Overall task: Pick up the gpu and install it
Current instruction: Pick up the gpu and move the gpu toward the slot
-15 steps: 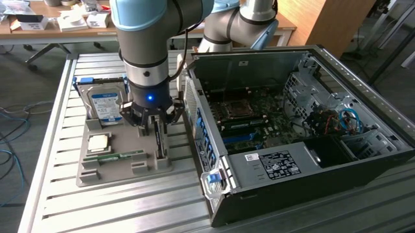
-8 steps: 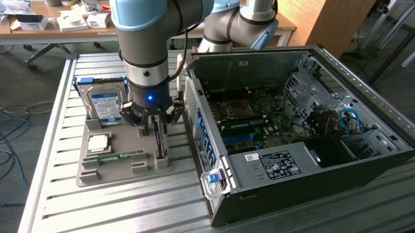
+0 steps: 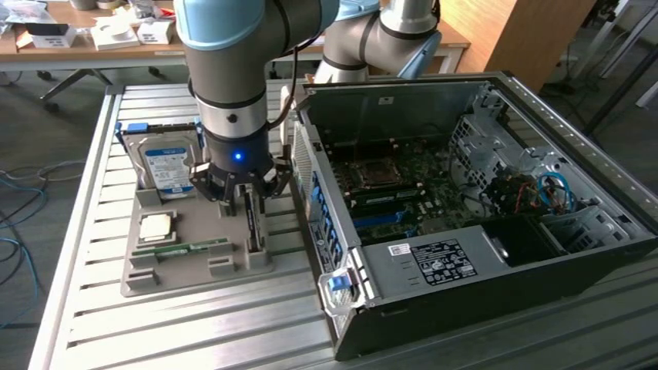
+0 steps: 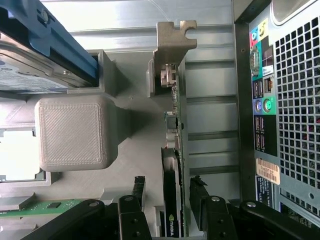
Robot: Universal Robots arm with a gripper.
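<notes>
1 arm [image 3: 231, 92] pointing straight down, jaws open astride the upright gpu [image 4: 175, 150]; grey tray [image 3: 185, 281] beneath

robot lab: slatted workbench [image 3: 154, 331], opened pc [image 3: 494, 308]

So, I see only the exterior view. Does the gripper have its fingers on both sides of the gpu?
Observer: Yes. In the wrist view the gpu stands on edge between the open fingers of the gripper.
Operator: Do they touch it?
Observer: One finger stands clearly apart; for the other I cannot tell.
Operator: Where is its bracket?
Observer: The silvery bracket is at the card's end far from the fingers.
</notes>
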